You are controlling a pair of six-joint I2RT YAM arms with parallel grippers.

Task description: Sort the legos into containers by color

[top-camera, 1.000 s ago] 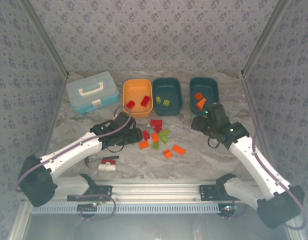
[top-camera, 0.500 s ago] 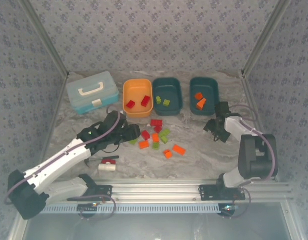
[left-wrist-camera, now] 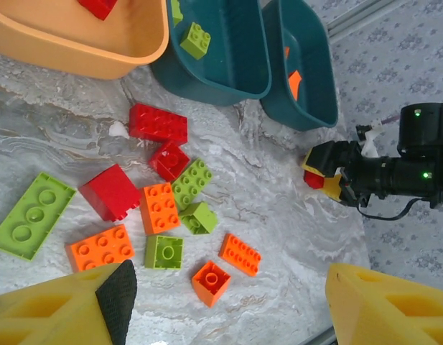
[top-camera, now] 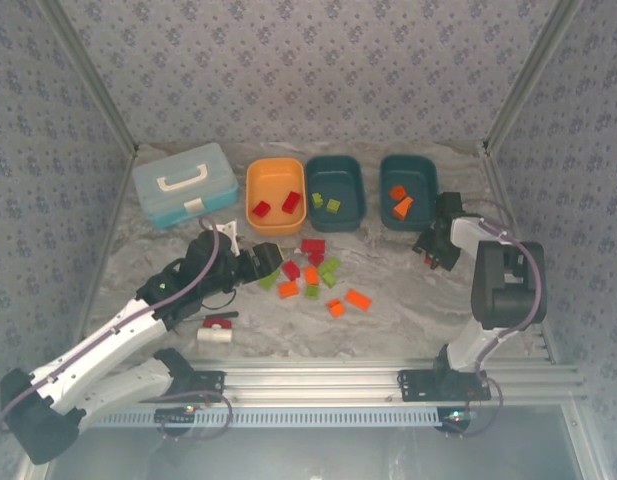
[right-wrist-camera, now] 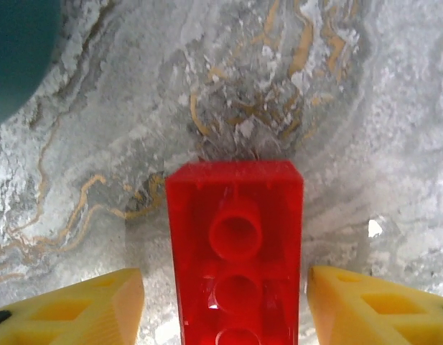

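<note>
Loose legos (top-camera: 313, 270) in red, orange and lime green lie mid-table, in front of three containers. The orange tub (top-camera: 251, 190) holds red bricks (top-camera: 291, 202). The middle teal tub (top-camera: 360, 195) holds green ones (top-camera: 333, 206), and the right teal tub (top-camera: 433, 185) orange ones (top-camera: 401, 207). My left gripper (top-camera: 256, 262) hovers open at the pile's left edge; an orange brick (left-wrist-camera: 210, 282) lies on the table between its fingers (left-wrist-camera: 225, 295). My right gripper (top-camera: 435, 250) points down beside the right tub. It is open (right-wrist-camera: 225, 287) around an upturned red brick (right-wrist-camera: 235, 237), a narrow gap on each side.
A light blue case (top-camera: 184, 183) with a white handle stands at the back left. A red-handled tool (top-camera: 216, 322) with a white cylinder lies near the left arm. An aluminium rail (top-camera: 318, 385) runs along the near edge, and patterned walls enclose the table.
The right arm has folded upright and its gripper has dropped to the table beside the right tub, its fingers narrowing. The left gripper has risen and widened a little.
</note>
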